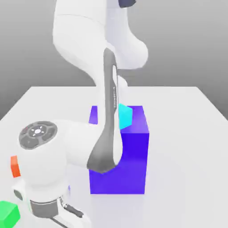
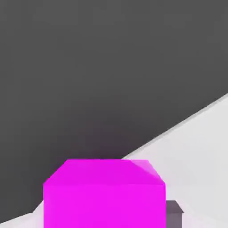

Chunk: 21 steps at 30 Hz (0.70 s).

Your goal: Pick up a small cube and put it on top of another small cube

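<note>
Squarely face-on to the camera (long axis unclear), magenta cube point(image 2: 104, 200) tight in the cube-wide gripper point(image 2: 107, 218).

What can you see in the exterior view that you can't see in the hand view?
Only in the exterior view: a cyan block on a big blue-purple box, a red-orange block, a green block and the arm's long white links.

Only in the hand view: a bright magenta block, right up close.

In both: a pale, whitish surface, though I can't tell for sure that it's the same one.
</note>
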Each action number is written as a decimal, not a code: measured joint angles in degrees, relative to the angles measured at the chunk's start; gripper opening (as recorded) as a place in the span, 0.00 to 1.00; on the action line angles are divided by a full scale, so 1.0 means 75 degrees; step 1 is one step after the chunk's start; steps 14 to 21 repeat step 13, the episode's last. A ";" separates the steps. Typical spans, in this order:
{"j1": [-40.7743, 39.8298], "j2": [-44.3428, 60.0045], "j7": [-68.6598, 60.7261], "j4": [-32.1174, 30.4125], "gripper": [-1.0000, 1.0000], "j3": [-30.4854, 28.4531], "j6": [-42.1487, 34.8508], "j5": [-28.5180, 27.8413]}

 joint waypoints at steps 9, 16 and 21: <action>-0.1392 -0.0405 -0.0942 0.0046 0.00 -0.0760 -0.0520 0.0438; -0.1456 -0.0210 -0.1003 0.0062 1.00 -0.0708 -0.0345 0.0514; -0.1456 -0.0210 -0.1003 0.0062 1.00 -0.0708 -0.0345 0.0514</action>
